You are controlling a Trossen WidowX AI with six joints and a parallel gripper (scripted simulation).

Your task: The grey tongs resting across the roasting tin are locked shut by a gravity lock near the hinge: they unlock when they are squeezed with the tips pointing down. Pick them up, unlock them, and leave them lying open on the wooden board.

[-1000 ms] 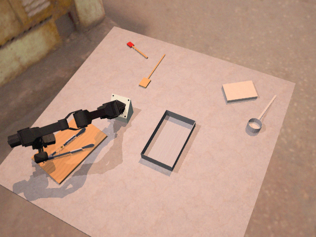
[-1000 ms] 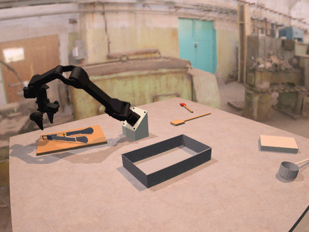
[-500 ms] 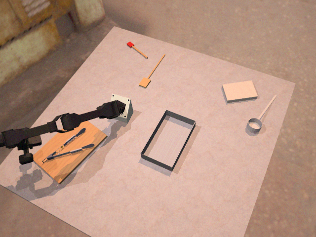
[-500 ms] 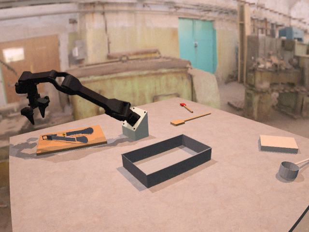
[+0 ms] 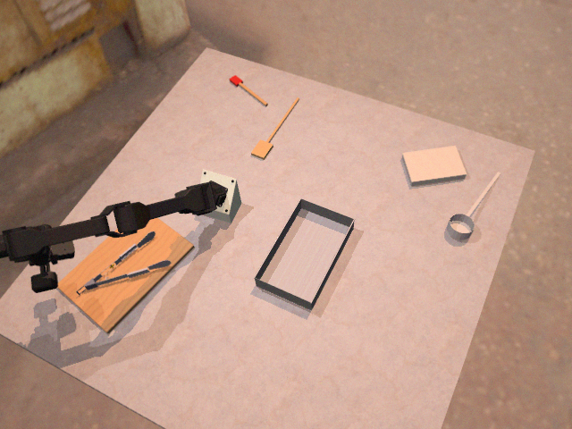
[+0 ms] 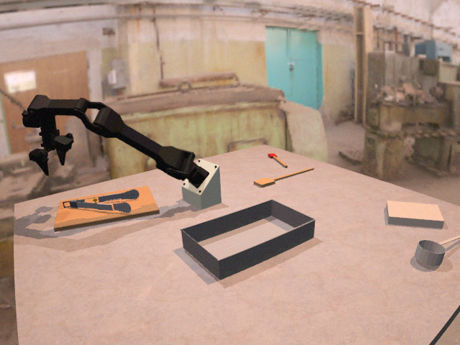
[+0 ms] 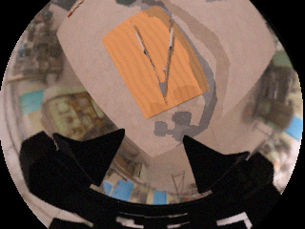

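Note:
The grey tongs lie flat on the wooden board. Their two arms are spread apart in a V, with the hinge end near the board's far left edge in the exterior view. Both arms lie within the board's edges. My gripper is open and empty, fingers pointing down. It hangs well above the table, beyond the hinge end, and touches neither tongs nor board. The roasting tin stands on the table with nothing resting across it.
The arm's base stands between board and tin. A red-headed tool and a wooden spatula lie behind it. A pale block and a grey long-handled pot are on the right.

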